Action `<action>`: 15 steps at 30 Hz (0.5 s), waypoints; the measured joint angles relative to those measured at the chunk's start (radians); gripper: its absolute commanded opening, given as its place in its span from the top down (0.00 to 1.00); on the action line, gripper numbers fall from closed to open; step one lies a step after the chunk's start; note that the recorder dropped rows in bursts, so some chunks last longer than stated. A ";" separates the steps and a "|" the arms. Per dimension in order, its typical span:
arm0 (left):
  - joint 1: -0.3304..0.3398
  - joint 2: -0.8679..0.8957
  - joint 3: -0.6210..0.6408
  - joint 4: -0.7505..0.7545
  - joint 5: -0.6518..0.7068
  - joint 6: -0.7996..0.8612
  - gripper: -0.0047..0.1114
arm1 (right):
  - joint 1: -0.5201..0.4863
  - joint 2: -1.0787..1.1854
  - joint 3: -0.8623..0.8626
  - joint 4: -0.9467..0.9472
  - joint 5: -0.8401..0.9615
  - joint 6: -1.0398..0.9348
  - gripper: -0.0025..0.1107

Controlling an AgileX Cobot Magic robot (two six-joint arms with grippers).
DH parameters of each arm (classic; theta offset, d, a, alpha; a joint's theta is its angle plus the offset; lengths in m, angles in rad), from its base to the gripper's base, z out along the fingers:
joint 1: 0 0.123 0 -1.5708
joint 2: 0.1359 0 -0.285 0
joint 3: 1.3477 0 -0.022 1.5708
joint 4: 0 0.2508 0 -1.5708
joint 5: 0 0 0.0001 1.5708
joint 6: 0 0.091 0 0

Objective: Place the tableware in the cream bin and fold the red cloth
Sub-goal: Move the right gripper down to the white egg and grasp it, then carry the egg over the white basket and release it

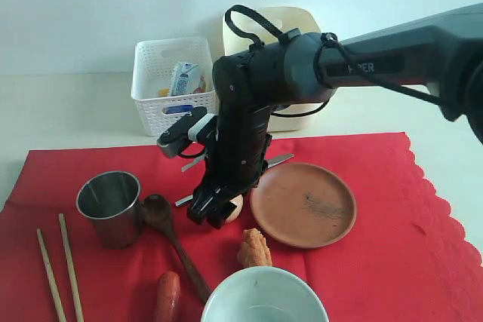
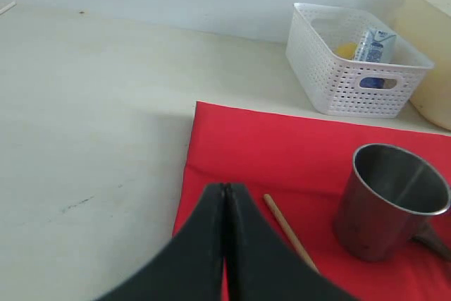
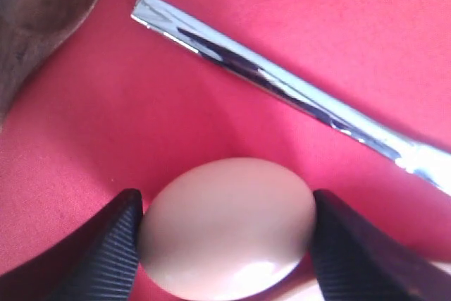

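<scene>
On the red cloth (image 1: 392,209) lie a steel cup (image 1: 111,207), two chopsticks (image 1: 69,269), a dark wooden spoon (image 1: 167,231), a silver knife (image 1: 279,160), a brown plate (image 1: 303,203) and a pale bowl (image 1: 264,295). The cream bin (image 1: 302,24) stands behind the arm. My right gripper (image 3: 227,225) is down on the cloth with both pads against an egg (image 3: 227,227), beside the knife (image 3: 282,89). My left gripper (image 2: 225,187) is shut and empty, raised well short of the cup (image 2: 391,199).
A white lattice basket (image 1: 170,84) holding a milk carton (image 1: 183,77) stands next to the bin. An orange-red carrot (image 1: 167,297) and a fried food piece (image 1: 254,249) lie on the cloth near the bowl. Bare table lies beside the cloth.
</scene>
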 measured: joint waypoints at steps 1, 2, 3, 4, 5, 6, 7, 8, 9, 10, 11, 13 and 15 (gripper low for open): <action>0.000 0.000 0.000 0.000 0.000 0.000 0.96 | 0.000 0.000 0.000 0.000 0.000 0.003 0.98; 0.000 0.000 0.000 0.000 0.000 0.000 0.96 | 0.000 0.002 0.000 0.000 0.000 0.003 0.98; 0.000 0.000 0.000 0.000 0.000 0.000 0.96 | 0.000 0.002 -0.003 0.000 0.000 0.003 0.98; 0.000 0.000 0.000 0.000 0.000 0.000 0.96 | 0.000 0.002 -0.005 0.000 0.003 0.004 0.98; 0.000 0.000 0.000 0.000 0.000 0.000 0.96 | 0.000 0.002 -0.008 0.000 0.007 0.004 0.98; 0.000 0.000 0.000 0.000 0.000 0.000 0.96 | 0.000 0.002 -0.012 0.002 0.010 0.004 0.98; 0.000 0.000 0.000 0.000 0.000 0.000 0.96 | 0.000 0.002 -0.014 0.002 0.013 0.004 0.98; 0.000 0.000 0.000 0.000 0.000 0.000 0.96 | 0.000 -0.003 -0.018 0.002 0.013 0.004 0.98; 0.000 0.000 0.000 0.000 0.000 0.000 0.96 | 0.000 -0.011 -0.022 0.004 0.015 0.004 0.98; 0.000 0.000 0.000 0.000 0.000 0.000 0.96 | 0.000 -0.022 -0.027 0.006 0.017 0.004 0.98; 0.000 0.000 0.000 0.000 0.000 0.000 0.96 | 0.000 -0.031 -0.033 0.008 0.019 0.004 0.98; 0.000 0.000 0.000 0.000 0.000 0.000 0.96 | 0.000 -0.064 -0.050 0.020 0.019 0.004 0.98; 0.000 0.000 0.000 0.000 0.000 0.000 0.96 | 0.000 -0.091 -0.073 0.034 0.019 -0.004 0.98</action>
